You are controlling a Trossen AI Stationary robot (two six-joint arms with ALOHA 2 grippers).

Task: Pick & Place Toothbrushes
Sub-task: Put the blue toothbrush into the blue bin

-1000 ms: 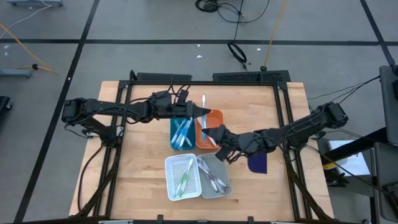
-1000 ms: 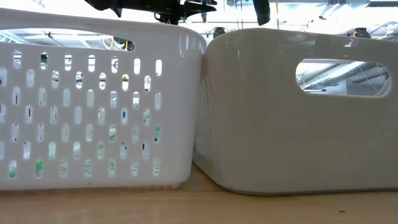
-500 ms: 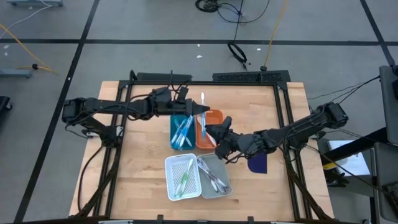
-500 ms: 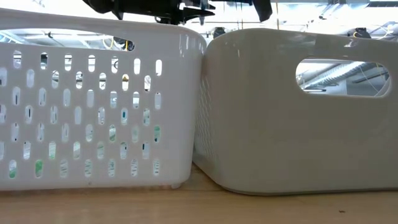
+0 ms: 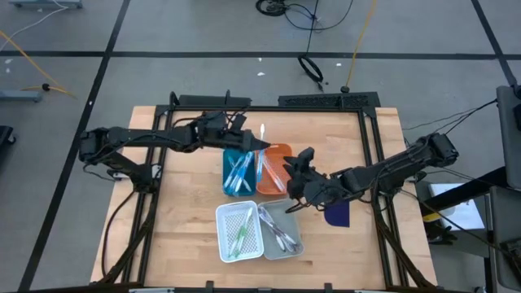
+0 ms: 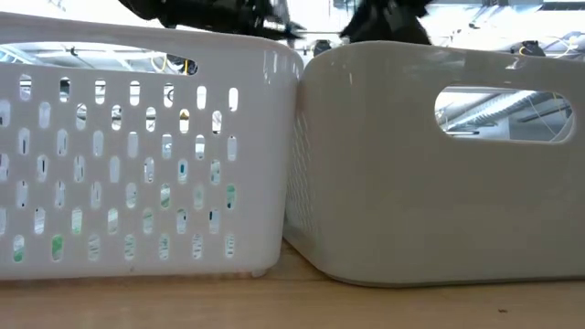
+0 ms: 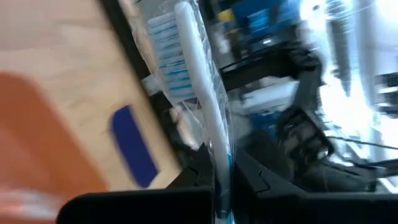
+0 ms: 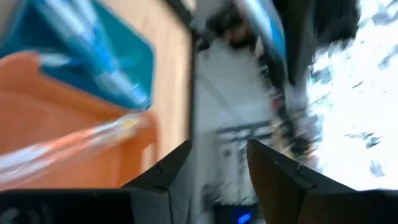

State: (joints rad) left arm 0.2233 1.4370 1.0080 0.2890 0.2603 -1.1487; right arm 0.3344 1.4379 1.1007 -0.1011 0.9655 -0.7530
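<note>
My left gripper [image 5: 257, 145] reaches from the table's left and is shut on a white toothbrush [image 5: 262, 133] with blue bristles, in a clear wrapper, above the far ends of the blue tray [image 5: 227, 176] and the orange tray [image 5: 279, 150]. My right gripper [image 5: 296, 165] hovers open by the orange tray's right side, with nothing between its fingers [image 8: 166, 169]. An orange toothbrush [image 8: 74, 144] lies inside the orange tray [image 8: 37, 93]. Several blue toothbrushes [image 5: 238, 171] lie in the blue tray. More toothbrushes lie in the white tray [image 5: 225, 213] and the grey tray [image 5: 291, 216]. My left gripper pinches the white toothbrush's handle [image 7: 219, 177] between its two fingers. The fingers come level from the table's left and lie across the toothbrush. The bristle head [image 7: 171, 59] sticks out past the fingers toward the table's far edge. The toothbrush is lifted clear of the trays.
A dark blue pad [image 5: 336, 213] lies on the wood right of the grey tray. In the low view the white perforated tray [image 6: 137, 155] and the grey tray [image 6: 439, 164] fill the front. A black frame [image 5: 269, 107] borders the table.
My right gripper has opened, sunk and drawn back from over the orange tray toward the table's right and far side. My left gripper has carried the white toothbrush a little toward the table's left, still shut on it.
</note>
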